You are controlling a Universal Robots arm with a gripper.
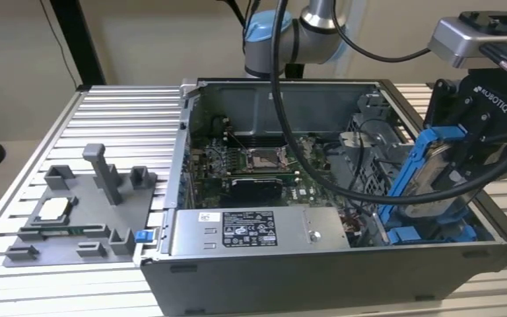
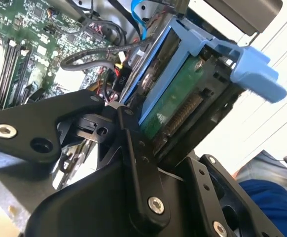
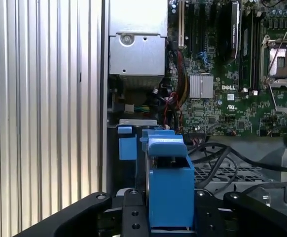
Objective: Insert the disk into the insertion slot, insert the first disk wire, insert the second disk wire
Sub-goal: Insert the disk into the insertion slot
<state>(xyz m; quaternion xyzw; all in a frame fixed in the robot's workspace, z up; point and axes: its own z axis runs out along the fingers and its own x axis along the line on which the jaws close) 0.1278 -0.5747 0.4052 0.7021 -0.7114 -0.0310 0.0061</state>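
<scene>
Matte black gripper (image 1: 454,153) pinches the flat silver-grey disk (image 1: 422,181) by its glossy blue plastic frame, held on edge. Its lower end hangs near the blue-railed, grey metal insertion slot (image 1: 430,234) in the open computer case (image 1: 324,281).

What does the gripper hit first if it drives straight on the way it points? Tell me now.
Probably the insertion slot: the gripper holds the disk angled down at its blue rails. Black cables lie close by; depth is unclear.
</scene>
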